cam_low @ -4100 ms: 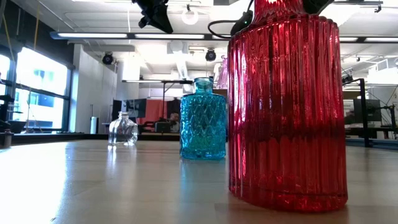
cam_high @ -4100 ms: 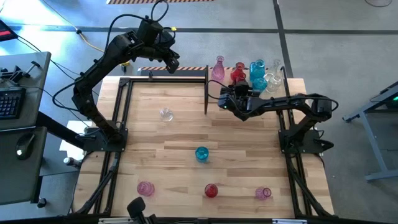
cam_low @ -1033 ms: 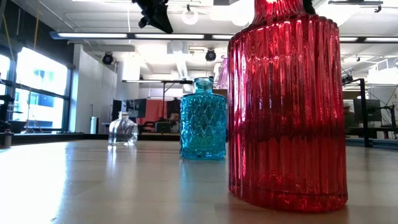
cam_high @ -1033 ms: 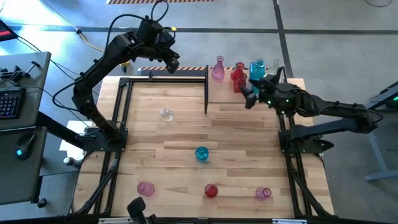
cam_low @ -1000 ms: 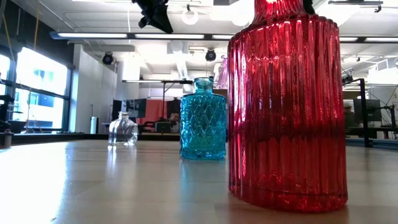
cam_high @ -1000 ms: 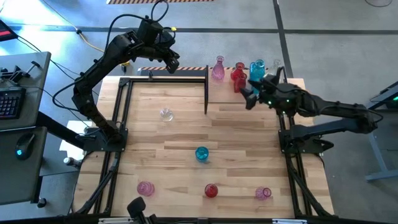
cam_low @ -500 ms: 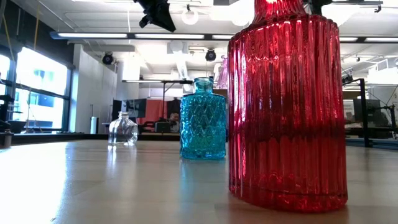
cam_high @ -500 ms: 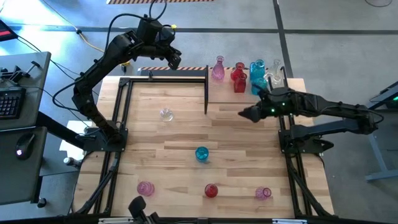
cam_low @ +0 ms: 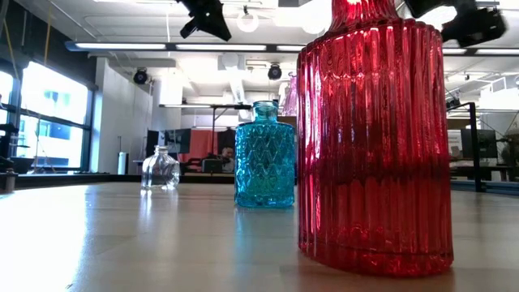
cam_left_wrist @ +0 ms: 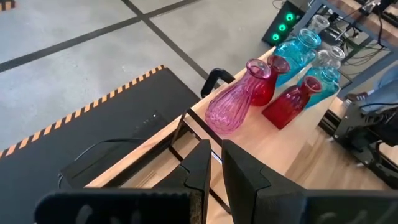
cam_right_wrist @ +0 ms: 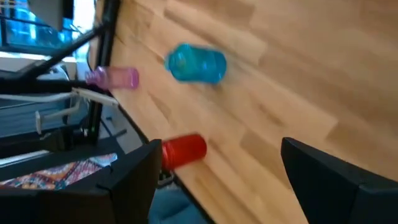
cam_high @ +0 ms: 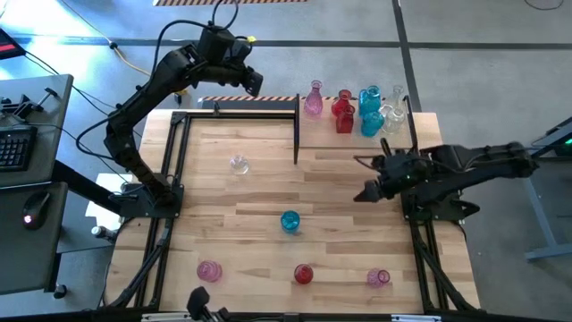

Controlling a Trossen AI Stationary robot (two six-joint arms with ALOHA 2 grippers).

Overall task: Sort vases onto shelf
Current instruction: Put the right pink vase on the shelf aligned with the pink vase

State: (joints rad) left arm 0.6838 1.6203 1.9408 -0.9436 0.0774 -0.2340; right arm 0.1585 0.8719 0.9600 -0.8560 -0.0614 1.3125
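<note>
Moved since before: your right claw (cam_high: pixel 368 192) has swung off the back-right cluster and out over the right middle of the worktop (cam_high: pixel 259 192). Your left claw (cam_high: pixel 253 83) has barely shifted.
Right claw: spread wide and carrying nothing, hanging clear of every vase.
Left claw: pressed together on nothing, raised beyond the worktop's back edge.
Done: a group of vases stands close together on the shelf (cam_left_wrist: pixel 283 146) at the back right. It includes a pink long-necked vase (cam_high: pixel 313 100), a red one (cam_high: pixel 343 114), a turquoise one (cam_high: pixel 370 116) and a clear one (cam_high: pixel 393 109).
Count on shelf: the left wrist view suggests about 7, but they overlap, so treat that as a guess.
Left to do: 5 vases sit apart on the worktop. They are a clear vase (cam_high: pixel 239 165) left of centre, a turquoise vase (cam_high: pixel 290 221) mid-board, and along the front a pink vase (cam_high: pixel 208 270), a red vase (cam_high: pixel 304 274) and a 2nd pink vase (cam_high: pixel 380 278).
Progress: by my reading you are a little past halfway, between picks.
Next target: you cannot tell which; the right wrist view frames the turquoise, red and left pink ones.
Hard to see: the low view is about a third filled by the red vase, hiding the shelf behind it. The right wrist view is smeared.
</note>
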